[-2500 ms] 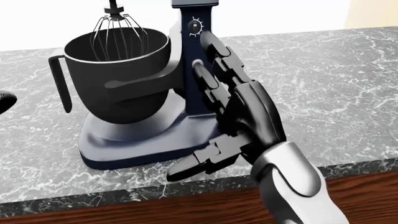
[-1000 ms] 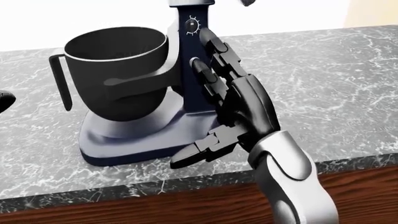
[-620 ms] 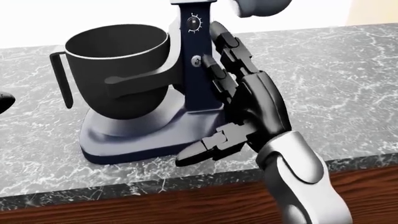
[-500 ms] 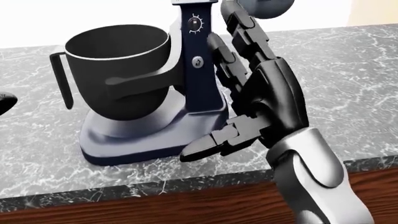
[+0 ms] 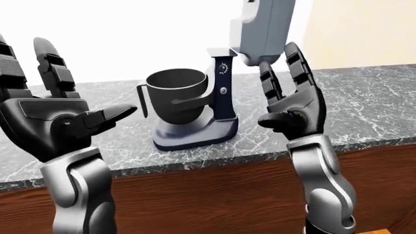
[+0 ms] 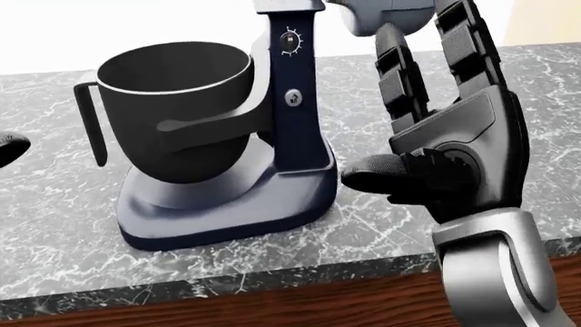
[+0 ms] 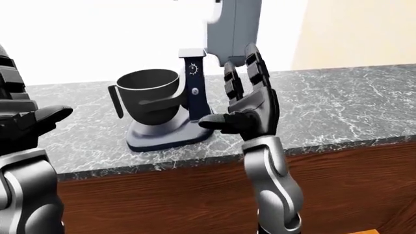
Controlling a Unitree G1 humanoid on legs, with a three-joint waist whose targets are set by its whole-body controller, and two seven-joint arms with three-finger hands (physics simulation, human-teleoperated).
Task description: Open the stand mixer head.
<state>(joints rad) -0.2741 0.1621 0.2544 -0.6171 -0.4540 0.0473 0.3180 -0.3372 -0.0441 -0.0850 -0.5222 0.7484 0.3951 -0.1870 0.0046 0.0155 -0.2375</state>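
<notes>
Left-eye view — one stand mixer (image 5: 214,105), head (image 5: 263,29) upright; two hands, fingers (image 5: 296,66) spread.

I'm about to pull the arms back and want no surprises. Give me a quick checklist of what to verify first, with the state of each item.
1. Mixer head tilted up, clear of the bowl: ok; it stands nearly upright above the column.
2. Right hand free of the mixer: ok; fingers open, a gap shows to the column.
3. Left hand holding nothing: ok; open, well left of the mixer.
4. Bowl seated in its cradle: ok; upright on the base.
5. Whisk attached to the head: cannot tell; not visible.
6. Head locked in the raised position: cannot tell.
</notes>
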